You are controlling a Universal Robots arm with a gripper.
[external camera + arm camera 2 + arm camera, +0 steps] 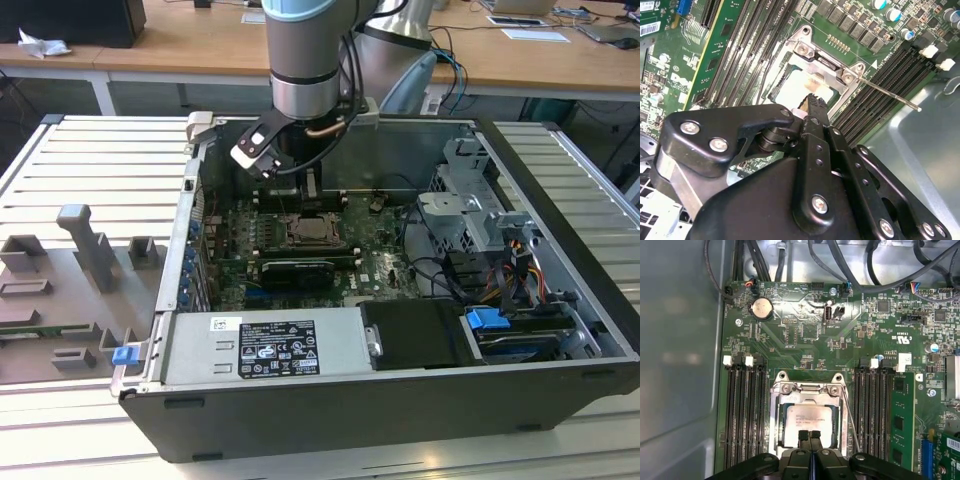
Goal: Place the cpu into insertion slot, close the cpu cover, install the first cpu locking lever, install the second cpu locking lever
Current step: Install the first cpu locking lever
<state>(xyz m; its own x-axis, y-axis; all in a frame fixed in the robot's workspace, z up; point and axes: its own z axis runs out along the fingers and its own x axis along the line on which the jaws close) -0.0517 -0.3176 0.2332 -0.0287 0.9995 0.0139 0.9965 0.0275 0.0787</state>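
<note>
The claw (809, 434), pinched shut and empty, stood at the edge of the cpu (807, 421); an off-centre push might, I think, skew the cover (777, 411).

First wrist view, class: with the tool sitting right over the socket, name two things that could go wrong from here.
1. The tool, its tips shut, hangs just over the edge of the cpu and the cpu cover. A slightly off descent could scrape the metal top or catch on the frame.
2. The thin locking lever stands loose beside the memory slots. A push might slip off it and strike those slots.
</note>
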